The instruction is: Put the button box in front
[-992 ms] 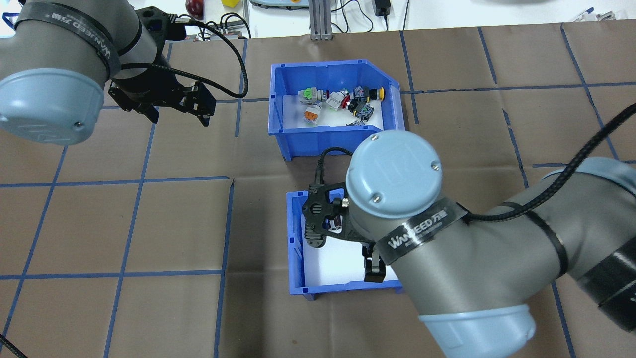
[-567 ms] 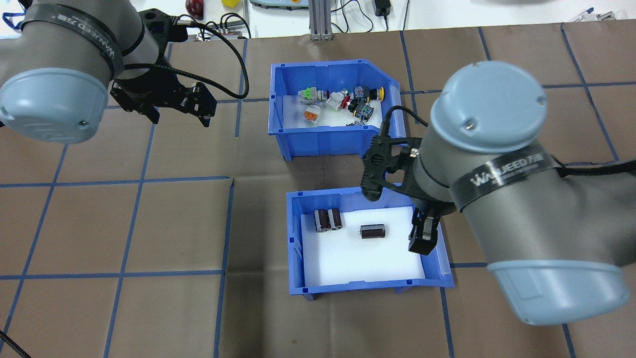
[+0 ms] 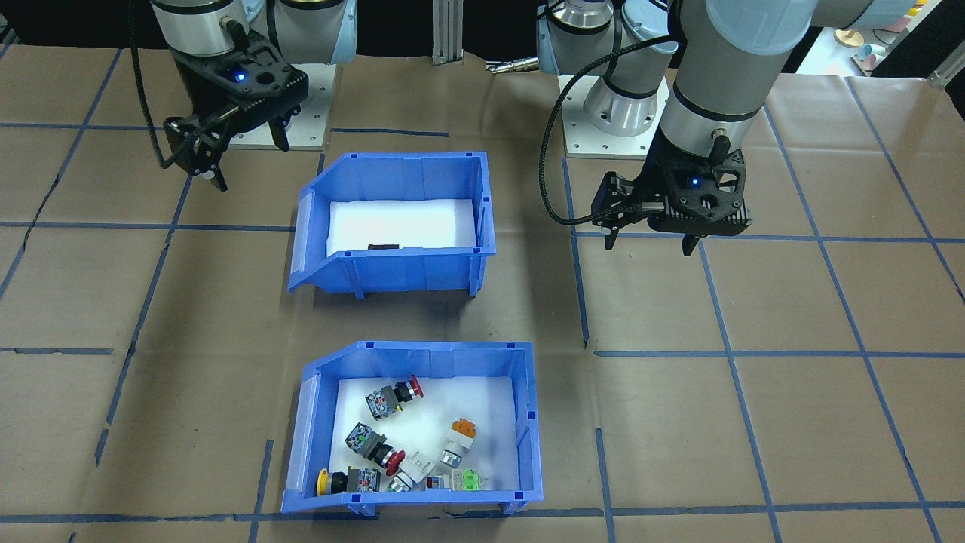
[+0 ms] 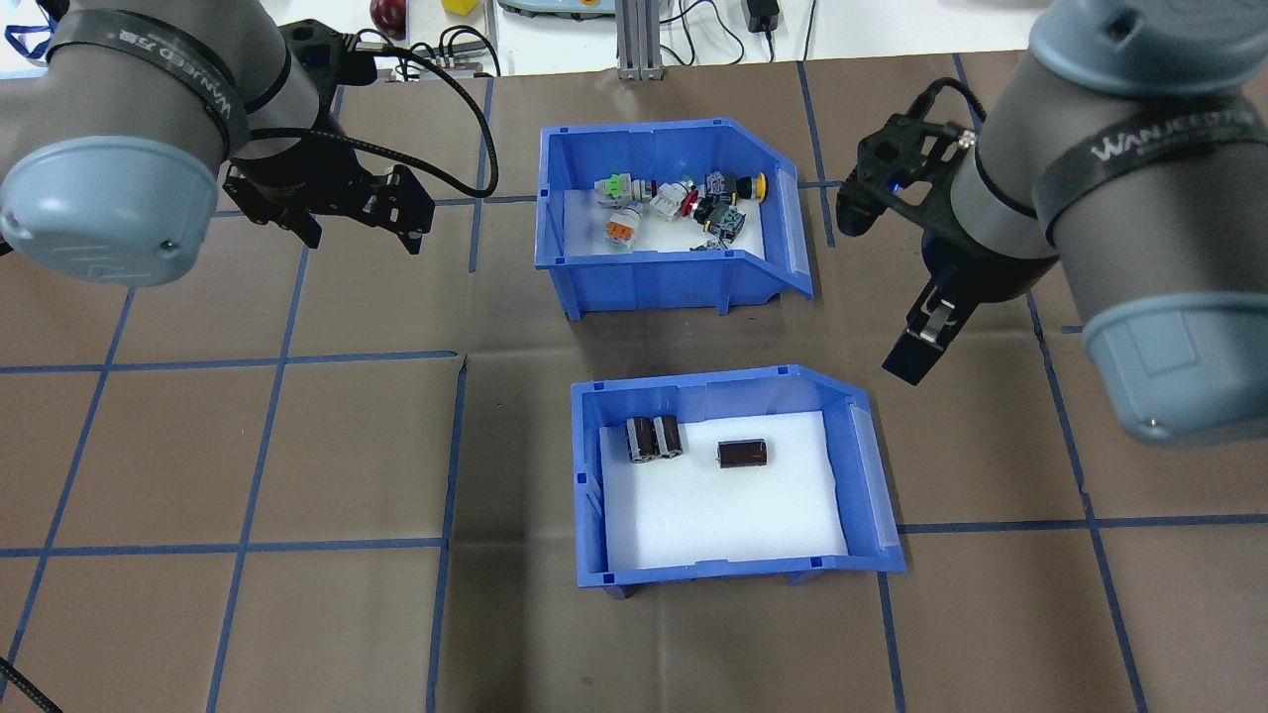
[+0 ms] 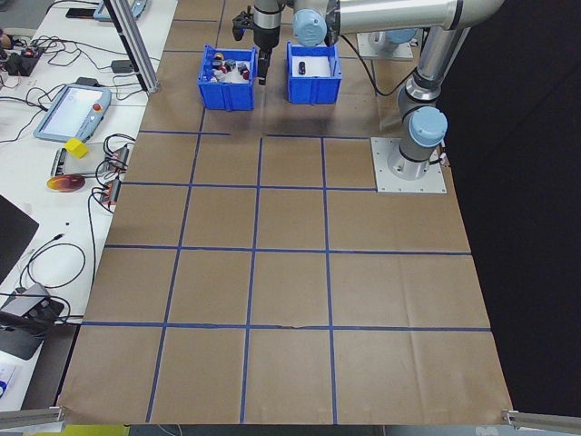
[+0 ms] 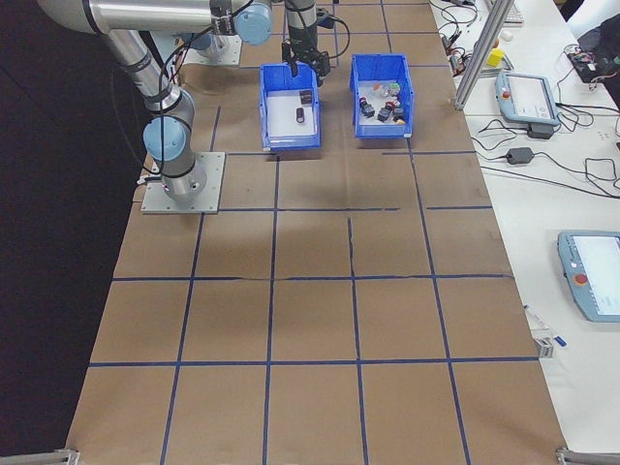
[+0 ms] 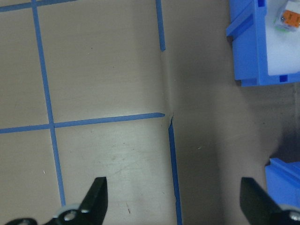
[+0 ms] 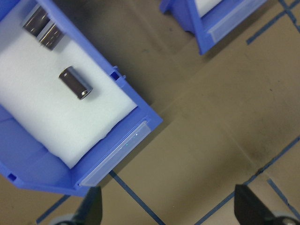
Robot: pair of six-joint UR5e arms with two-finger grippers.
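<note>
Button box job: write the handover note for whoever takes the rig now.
Left gripper: open, empty, over bare table left of the bins.
Right gripper: open, empty, in the air right of the bins.
Button box: on the table, far bin from the robot, touched by neither gripper.
Capacitor bin: nearer the robot.
Done: neither bin is held.
Left: confirm the button box is in front as wanted.

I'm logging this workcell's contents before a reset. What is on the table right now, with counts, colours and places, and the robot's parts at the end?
Blue plastic button box: one, white liner, far side of the table in the overhead view.
Push-button switches: several, red, yellow, orange, green, loose inside the button box.
Second blue plastic bin: one, white liner, nearer the robot.
Dark cylinders: three, in the second bin; two side by side, one apart.
Brown paper table cover: one, blue tape grid.
Left gripper: open, empty, left of the button box.
Right gripper: open, empty, right of both bins.
</note>
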